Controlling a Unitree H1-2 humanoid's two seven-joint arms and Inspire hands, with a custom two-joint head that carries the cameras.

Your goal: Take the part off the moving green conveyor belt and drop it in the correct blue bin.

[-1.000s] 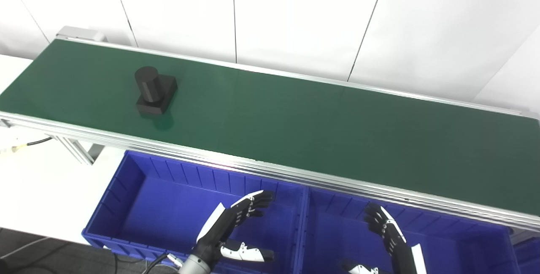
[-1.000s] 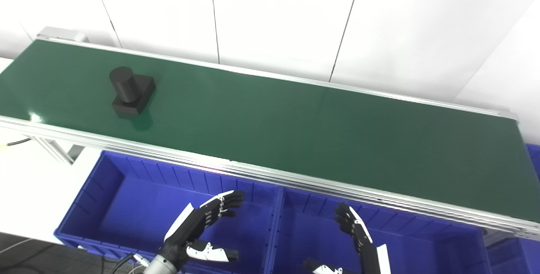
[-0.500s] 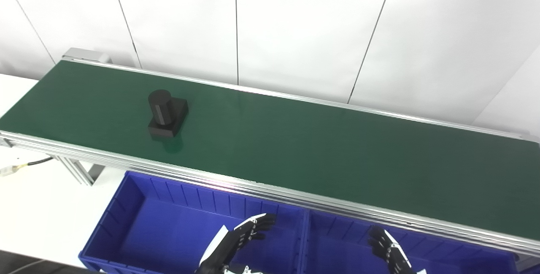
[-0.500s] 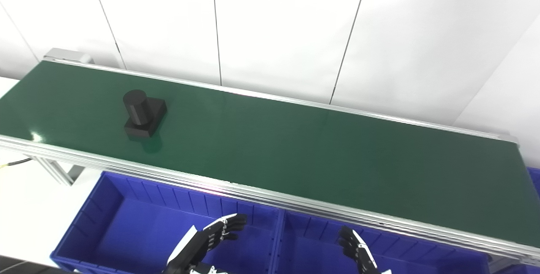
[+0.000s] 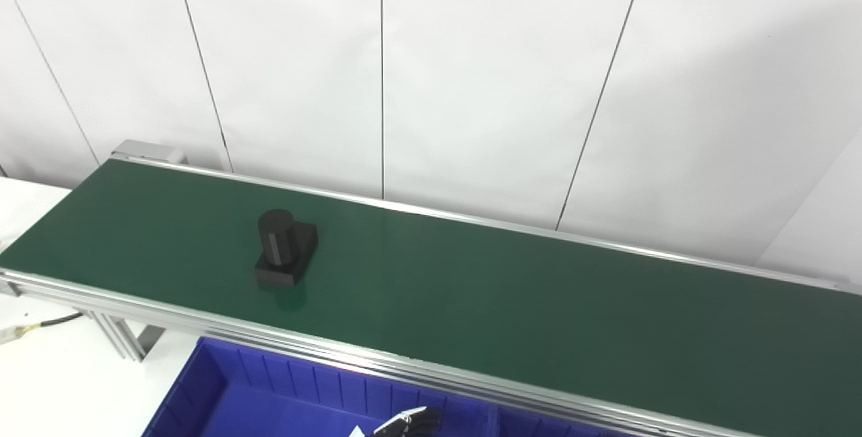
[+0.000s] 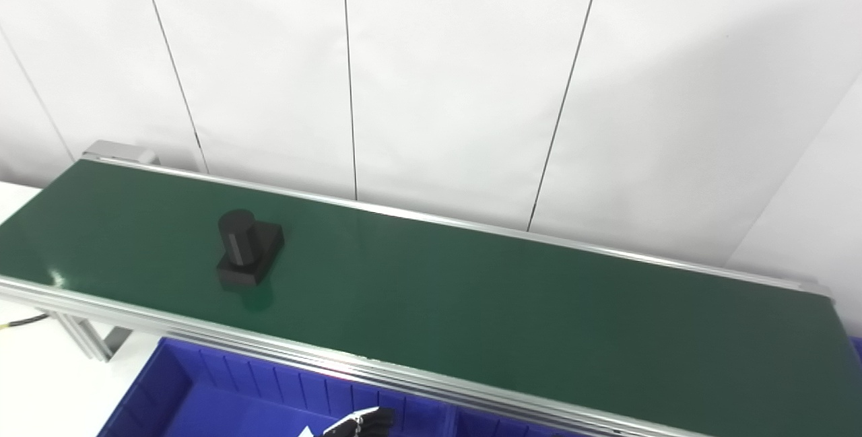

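A black part (image 5: 285,248), an upright cylinder on a square base, stands on the left portion of the green conveyor belt (image 5: 505,289); the right eye view shows the part (image 6: 248,252) too. Only the outstretched fingertips of my left hand (image 5: 406,422) show at the bottom edge, over the blue bin (image 5: 269,396), far below and right of the part, with nothing in them. My right hand is out of the picture.
An aluminium rail (image 5: 337,356) runs along the belt's near edge, with the bin's ribbed back wall just under it. White wall panels stand behind the belt. A white table top (image 5: 54,383) and a cable lie at the lower left.
The camera has tilted up, so the whole picture has slid down and both hands have dropped mostly out of it. The part has ridden a little to the right along the belt.
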